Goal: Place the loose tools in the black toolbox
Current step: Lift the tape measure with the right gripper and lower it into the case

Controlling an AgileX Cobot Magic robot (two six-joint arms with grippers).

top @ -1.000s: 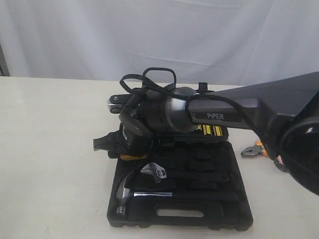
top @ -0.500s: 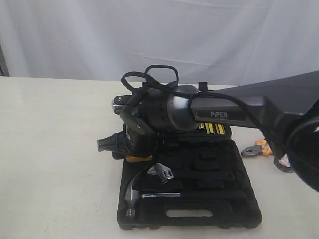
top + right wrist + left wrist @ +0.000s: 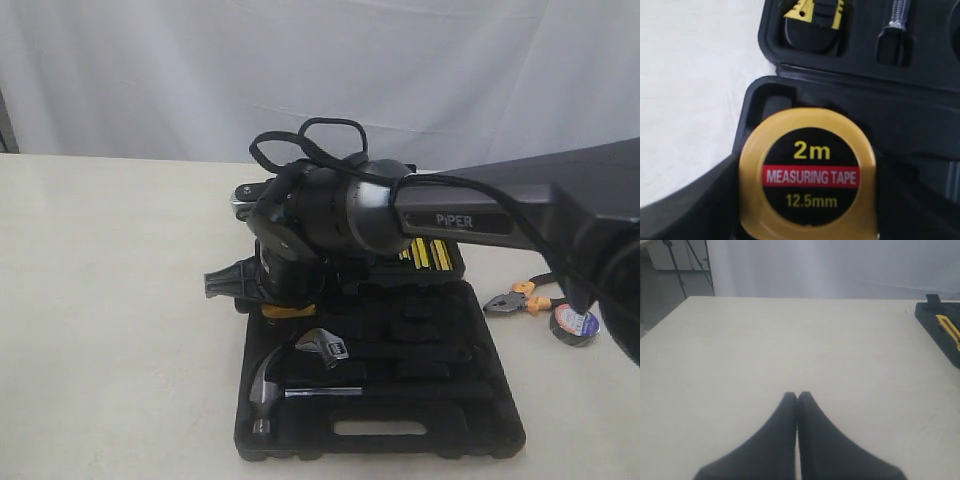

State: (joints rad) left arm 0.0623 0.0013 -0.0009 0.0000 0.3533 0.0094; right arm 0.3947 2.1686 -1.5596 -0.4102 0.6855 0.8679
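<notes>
This looks like a robot test lab, not a working workshop. A bare cream tabletop (image 3: pixel 100 300) is backed along its far edge by a plain white curtain (image 3: pixel 300 70). Tripod legs (image 3: pixel 677 272) stand on the floor past the tabletop's corner. A dark arm marked PIPER (image 3: pixel 470 220) reaches over a black toolbox (image 3: pixel 470 420).

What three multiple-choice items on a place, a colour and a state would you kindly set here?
1. Where do the pliers lie? A) on the table, right of the toolbox B) inside the toolbox C) on the floor
2. What colour is the tape measure? A) red B) yellow C) blue
3. The left gripper is: A) open B) gripping a knife C) shut, empty
Answers: 1 A, they lie outside the toolbox; 2 B, its rim shows yellow; 3 C, closed with nothing between.
</notes>
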